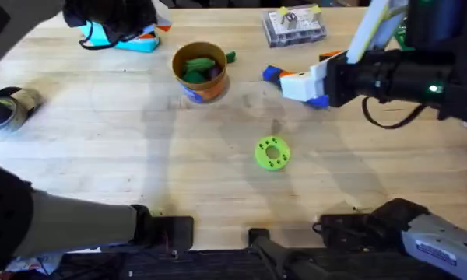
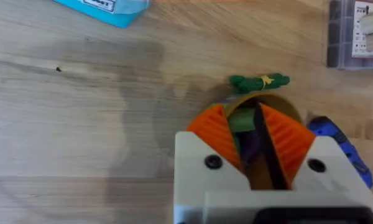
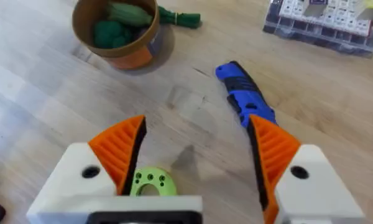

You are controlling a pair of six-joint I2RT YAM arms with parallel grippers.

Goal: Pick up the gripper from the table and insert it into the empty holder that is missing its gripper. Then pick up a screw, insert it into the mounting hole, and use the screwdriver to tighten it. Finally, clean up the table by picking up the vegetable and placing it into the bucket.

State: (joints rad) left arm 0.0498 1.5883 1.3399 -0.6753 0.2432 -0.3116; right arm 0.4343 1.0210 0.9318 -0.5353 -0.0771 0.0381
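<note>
From overhead, the bucket (image 1: 200, 70) is standing on the table (image 1: 101, 148) with green pieces inside it. The vegetable (image 1: 229, 56) is lying outside, touching the bucket's far side. My right gripper (image 1: 300, 84) is hovering near the bucket, on the screwdriver's (image 1: 271, 74) side.

In my left wrist view, my left gripper (image 2: 245, 112) is hanging over the bucket (image 2: 280, 102), and the vegetable (image 2: 258, 81) is showing just past the rim. This gripper is apart.

In my right wrist view, my right gripper (image 3: 196, 149) is standing wide apart and holding nothing. The screwdriver (image 3: 244, 94) is lying ahead of its right finger.

The danger I am seeing is the tight fit (vegetable (image 3: 180, 18) against tub). A finger going down beside it could shove the bucket or tip it. A shallow pinch could roll the vegetable farther behind the bucket. A careless sweep could also drag the screwdriver along.
</note>
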